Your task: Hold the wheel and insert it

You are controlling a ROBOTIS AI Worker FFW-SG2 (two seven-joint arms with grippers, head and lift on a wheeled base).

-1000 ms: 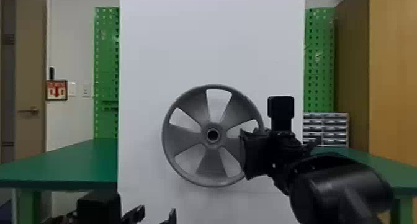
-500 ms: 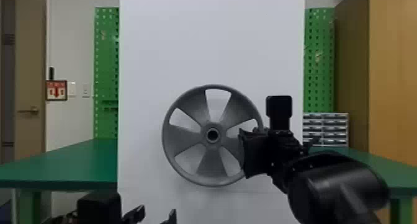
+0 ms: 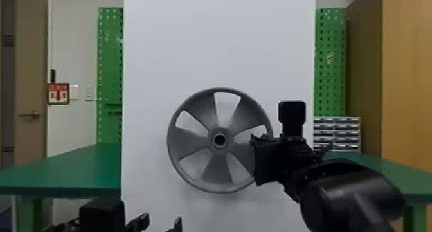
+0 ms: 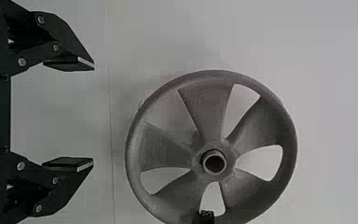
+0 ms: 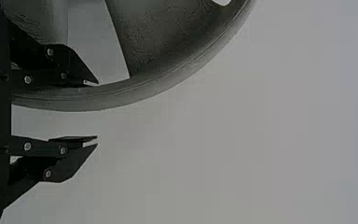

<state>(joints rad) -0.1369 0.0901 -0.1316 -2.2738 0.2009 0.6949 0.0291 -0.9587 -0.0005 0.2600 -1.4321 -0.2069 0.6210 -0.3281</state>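
The wheel (image 3: 193, 139) is up by the white board (image 3: 218, 38)
Down at the lower left, the left gripper (image 3: 162, 219) has its fingers wide and is away from the wheel, maybe to leave room. The wheel stands upright in the middle, maybe so its hub (image 3: 210, 139) can go on a peg, but I can't see one. Right of the middle, the right gripper (image 5: 97, 112) has the rim between its fingers, with a gap by one, so it isn't squeezing; something at the hub may be holding the wheel up

Door (image 3: 31, 86) L, red-white sign (image 3: 58, 93) nr. 2 wall plates (image 3: 89, 93), gray drawer cab. (image 3: 347, 133) R
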